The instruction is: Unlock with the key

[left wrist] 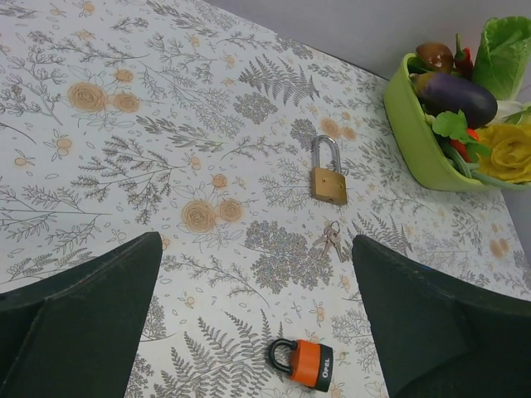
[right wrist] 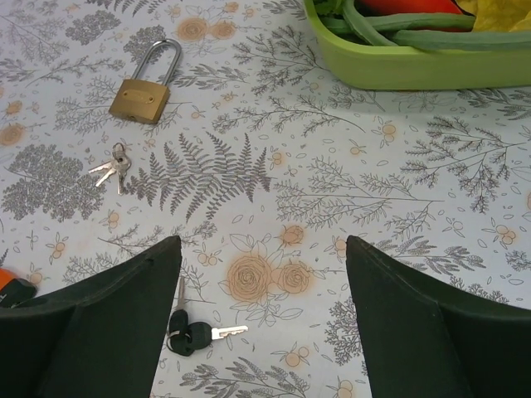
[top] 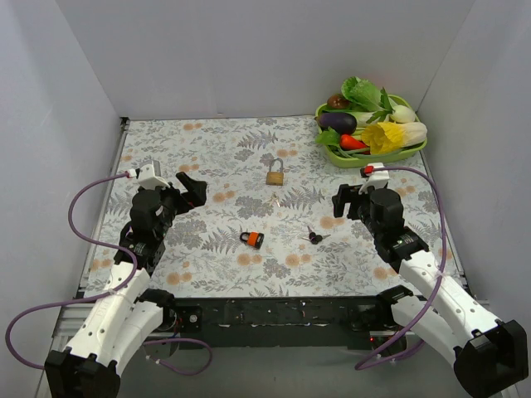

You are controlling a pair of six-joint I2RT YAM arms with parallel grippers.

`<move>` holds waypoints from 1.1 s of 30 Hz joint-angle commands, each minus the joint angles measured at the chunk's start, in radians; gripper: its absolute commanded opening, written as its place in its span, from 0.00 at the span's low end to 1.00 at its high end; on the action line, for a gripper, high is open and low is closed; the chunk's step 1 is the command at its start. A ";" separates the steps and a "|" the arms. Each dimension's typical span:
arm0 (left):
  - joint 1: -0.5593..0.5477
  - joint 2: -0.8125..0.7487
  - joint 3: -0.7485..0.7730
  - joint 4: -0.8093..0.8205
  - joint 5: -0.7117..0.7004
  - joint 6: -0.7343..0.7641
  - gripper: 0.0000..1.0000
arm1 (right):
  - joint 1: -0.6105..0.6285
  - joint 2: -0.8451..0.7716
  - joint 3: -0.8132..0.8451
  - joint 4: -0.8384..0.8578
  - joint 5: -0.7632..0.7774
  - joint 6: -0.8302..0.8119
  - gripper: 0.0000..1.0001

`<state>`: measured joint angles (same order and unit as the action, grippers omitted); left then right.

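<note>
An orange and black padlock (top: 252, 240) lies on the floral table near the front middle; it also shows in the left wrist view (left wrist: 304, 364). A brass padlock (top: 275, 173) lies farther back, also in the left wrist view (left wrist: 328, 177) and the right wrist view (right wrist: 143, 97). Small silver keys (top: 275, 199) lie just in front of it. Black-headed keys (top: 314, 237) lie right of the orange padlock, also in the right wrist view (right wrist: 189, 333). My left gripper (top: 190, 186) is open and empty above the table's left. My right gripper (top: 346, 201) is open and empty above the right.
A green tray (top: 375, 159) of toy vegetables stands at the back right corner. White walls close in the table on three sides. The arms' cables loop out at both front sides.
</note>
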<state>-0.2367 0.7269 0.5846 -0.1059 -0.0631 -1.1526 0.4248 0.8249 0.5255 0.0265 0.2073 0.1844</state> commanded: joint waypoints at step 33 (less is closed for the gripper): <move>0.005 0.072 0.038 -0.046 0.040 0.007 0.98 | 0.005 0.431 0.022 0.041 -0.465 0.017 0.61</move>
<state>-0.2367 0.8047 0.5846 -0.1326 -0.0391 -1.1496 0.4255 1.2396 0.5388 0.0044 -0.2066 0.1886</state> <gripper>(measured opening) 0.982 0.619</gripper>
